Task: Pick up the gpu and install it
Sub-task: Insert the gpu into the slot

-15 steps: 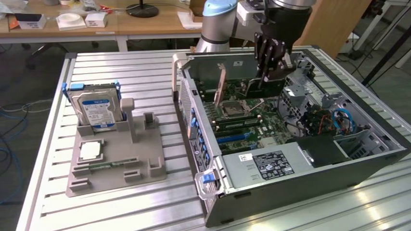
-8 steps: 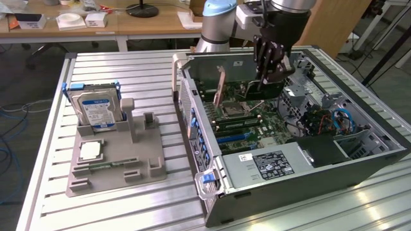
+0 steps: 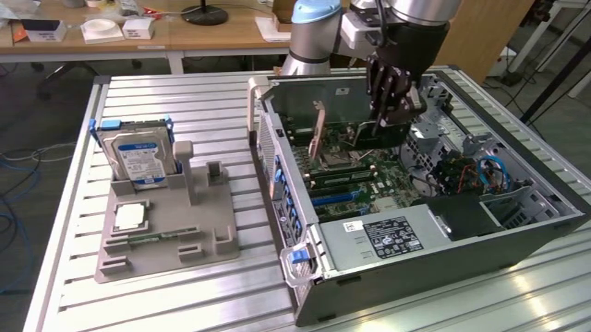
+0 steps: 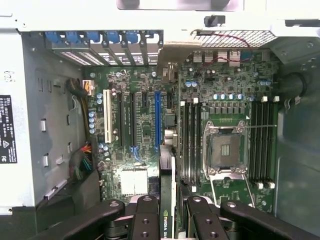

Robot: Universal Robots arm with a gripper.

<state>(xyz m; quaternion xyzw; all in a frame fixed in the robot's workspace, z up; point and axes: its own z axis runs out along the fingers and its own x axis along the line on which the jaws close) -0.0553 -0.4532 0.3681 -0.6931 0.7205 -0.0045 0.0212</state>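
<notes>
My gripper [image 3: 388, 114] hangs inside the open computer case [image 3: 277, 145], above the green motherboard [image 3: 356, 173]. It is shut on the gpu [image 3: 378, 133], a thin black card held on edge below the fingers. In the wrist view the card [image 4: 167, 200] shows edge-on between the two black fingers [image 4: 145, 222] of the gripper [image 4: 169, 220], with an NVIDIA label near the grip. The card's lower edge hangs over the motherboard [image 4: 140, 165] beside the long blue slot [image 4: 157, 120], between that slot and the memory slots. Whether the card touches the board I cannot tell.
A grey fixture tray [image 3: 212, 242] on the slatted table holds an upright silver hard drive [image 3: 138, 155], a processor [image 3: 129, 216] and a green memory stick [image 3: 152, 237]. The power supply [image 3: 388, 235], cables [image 3: 489, 173] and case walls crowd the board. The CPU socket [image 4: 225, 150] lies open.
</notes>
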